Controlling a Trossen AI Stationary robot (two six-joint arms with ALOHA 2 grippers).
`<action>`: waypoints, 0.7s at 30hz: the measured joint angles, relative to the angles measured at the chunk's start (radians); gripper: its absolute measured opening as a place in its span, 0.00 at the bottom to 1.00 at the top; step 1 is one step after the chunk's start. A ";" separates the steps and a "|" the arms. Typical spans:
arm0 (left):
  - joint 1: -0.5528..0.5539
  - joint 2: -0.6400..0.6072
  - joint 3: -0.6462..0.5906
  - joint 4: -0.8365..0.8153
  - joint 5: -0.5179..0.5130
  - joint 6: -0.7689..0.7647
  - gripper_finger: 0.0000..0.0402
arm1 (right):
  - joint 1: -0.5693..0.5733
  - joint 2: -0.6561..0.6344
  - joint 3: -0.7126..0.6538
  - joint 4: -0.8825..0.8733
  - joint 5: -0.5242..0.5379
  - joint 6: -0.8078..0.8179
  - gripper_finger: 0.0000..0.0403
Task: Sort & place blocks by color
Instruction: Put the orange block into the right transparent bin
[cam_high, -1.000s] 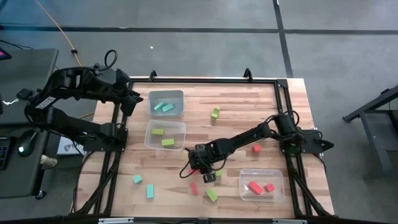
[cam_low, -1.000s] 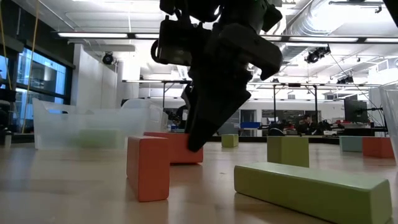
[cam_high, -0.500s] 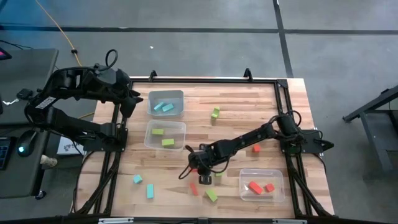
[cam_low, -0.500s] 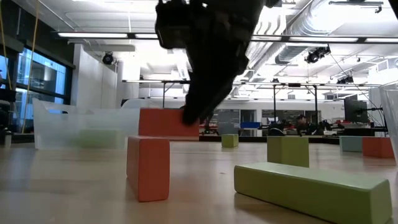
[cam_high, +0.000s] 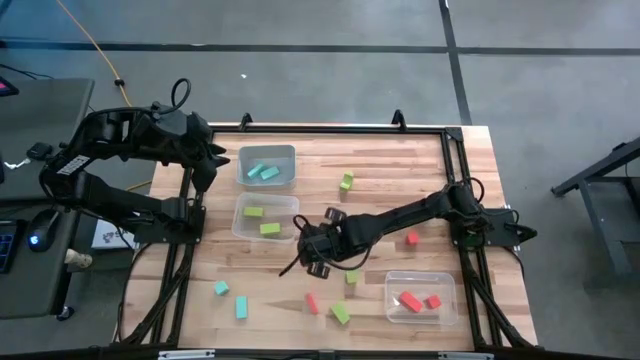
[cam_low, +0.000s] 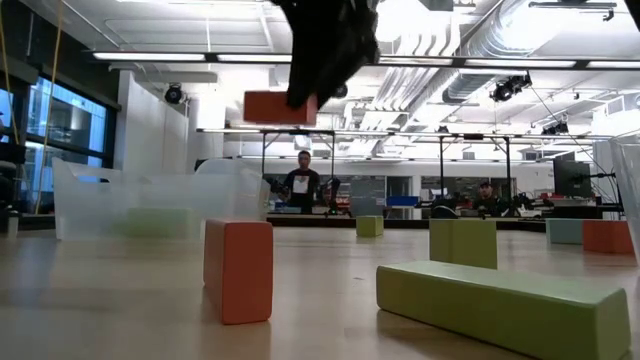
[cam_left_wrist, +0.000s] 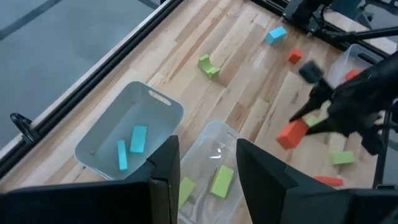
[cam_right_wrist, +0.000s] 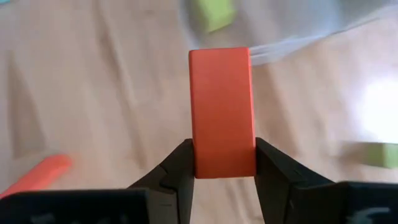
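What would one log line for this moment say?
right hand: holds red-orange block above table | left hand: waits near blue bin

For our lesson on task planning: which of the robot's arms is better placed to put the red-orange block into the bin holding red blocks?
The right arm. Its hand already grips the red-orange rectangular block, and the clear plastic bin is on its side. The left hand waits near the left bins.

Bench (cam_high: 380, 170): pale wood planks, black frame. Both arms dark/black. Right claw (cam_right_wrist: 222, 163): black fingers round a red-orange block (cam_right_wrist: 222, 112). Bins: blue-grey far-left bin (cam_high: 267, 166) w/ cyan blocks, clear mid-left bin (cam_high: 265, 217) w/ lime, clear near-right bin (cam_high: 420, 298) w/ red. Loose blocks on bench: cyan pair (cam_high: 230, 298) nr near-left corner, lime + red elsewhere.
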 joint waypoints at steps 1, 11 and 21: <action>0.000 0.000 0.000 0.000 0.000 0.006 0.28 | 0.000 0.000 0.021 -0.031 0.027 0.012 0.27; 0.000 0.000 0.000 0.000 0.001 0.053 0.28 | 0.007 0.000 0.152 -0.308 0.234 0.168 0.27; 0.000 0.000 0.000 0.000 0.001 0.054 0.28 | 0.030 -0.026 0.163 -0.552 0.313 0.280 0.27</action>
